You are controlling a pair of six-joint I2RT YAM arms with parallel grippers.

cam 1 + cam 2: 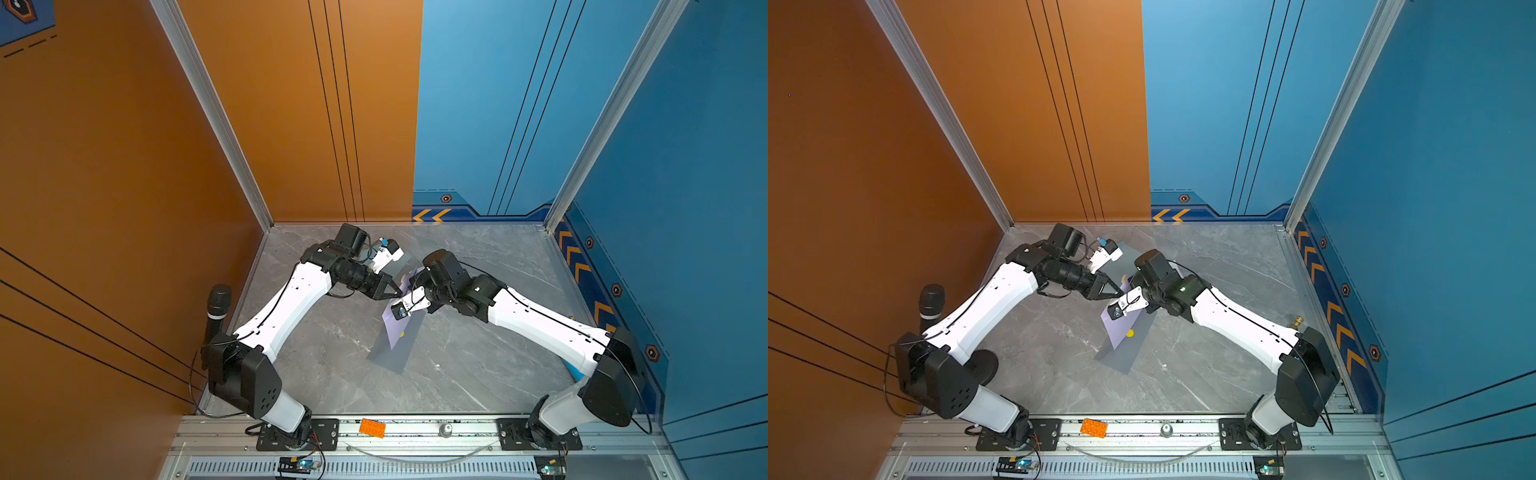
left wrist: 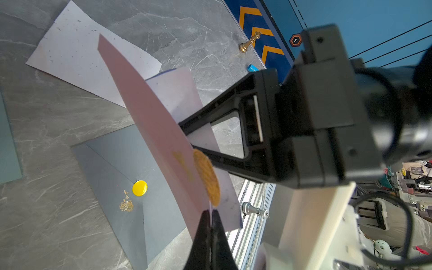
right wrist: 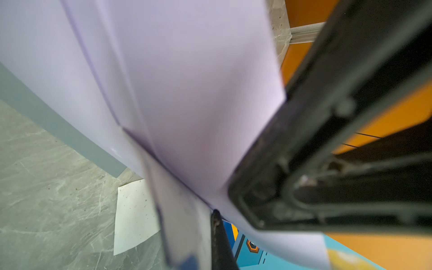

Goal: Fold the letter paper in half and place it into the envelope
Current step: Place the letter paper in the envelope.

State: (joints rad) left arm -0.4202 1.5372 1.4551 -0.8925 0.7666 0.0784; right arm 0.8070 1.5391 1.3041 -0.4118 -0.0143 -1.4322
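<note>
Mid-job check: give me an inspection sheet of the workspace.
Surface: grey marble-pattern tabletop, no damage seen.
Job's things: lavender envelope with round gold sticker, two splayed layers, held off the table; grey envelope with round yellow sticker, flat on the table.
Clutter: white speckled sheet; gold chess piece; silver chess piece and orange toy brick on the front rail; black microphone.
Grippers: left gripper and right gripper shut on the lavender envelope.
Cables: black cable looped at right wrist, off the lavender envelope.
Surroundings: orange wall, blue wall.

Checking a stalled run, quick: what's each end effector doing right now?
Left end effector: closed, pinching the lavender envelope at its edge.
Right end effector: closed on the same lavender envelope.
</note>
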